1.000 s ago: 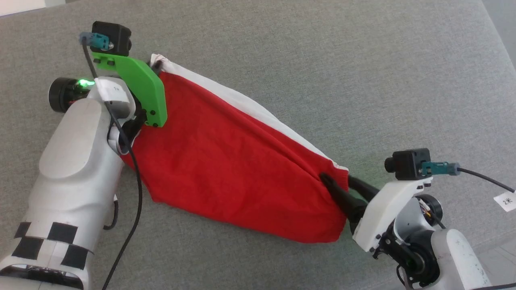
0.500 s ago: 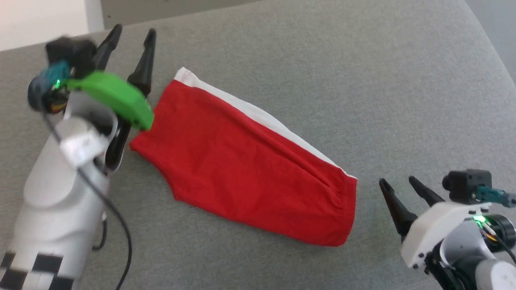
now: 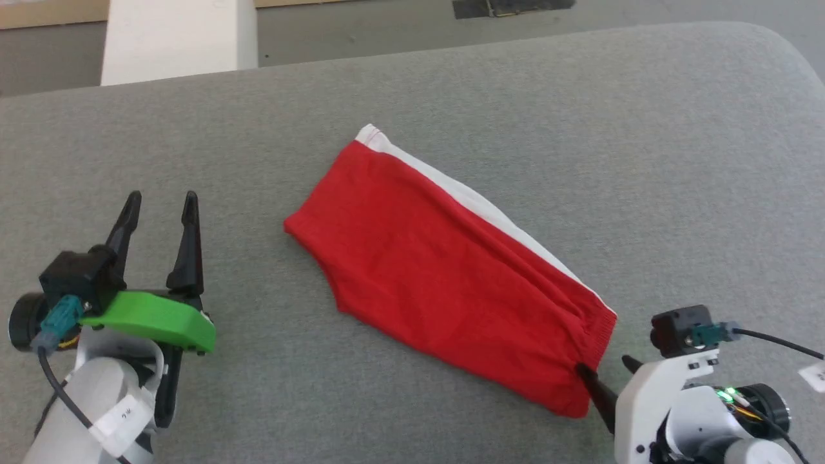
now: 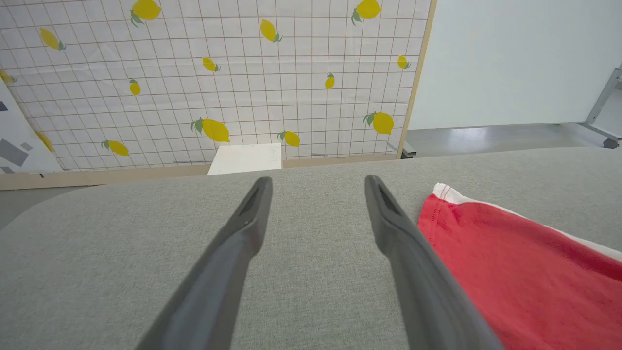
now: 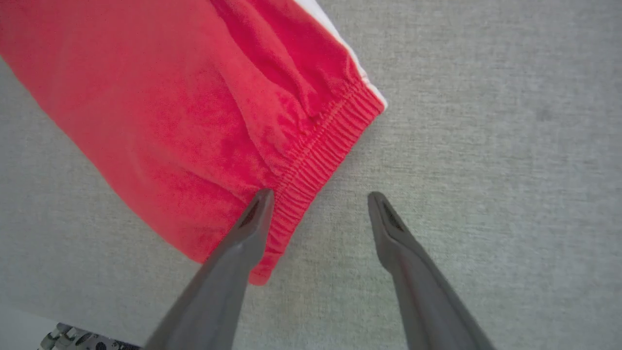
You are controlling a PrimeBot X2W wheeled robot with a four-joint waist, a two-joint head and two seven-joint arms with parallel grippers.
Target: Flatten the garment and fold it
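The garment (image 3: 451, 270), red shorts with a white trim band along the far edge, lies flat and doubled over, running diagonally on the grey surface. Its gathered waistband (image 5: 325, 146) is at the near right end. My left gripper (image 3: 161, 206) stands open well to the left of the leg end, apart from the cloth; in the left wrist view the gripper (image 4: 318, 181) has the garment (image 4: 510, 262) on its right. My right gripper (image 3: 604, 367) is open at the waistband corner. From its wrist, the right gripper (image 5: 319, 195) has one finger over the waistband and holds nothing.
The grey padded surface (image 3: 451, 84) stretches wide around the cloth, with a rounded far edge. Beyond it stand a white block (image 3: 171, 38) on the floor and a lemon-patterned panel (image 4: 243, 73).
Both grippers opened and let go of the garment's ends, and the left one drew back. The garment now lies slack on the surface. The head camera has also shifted.
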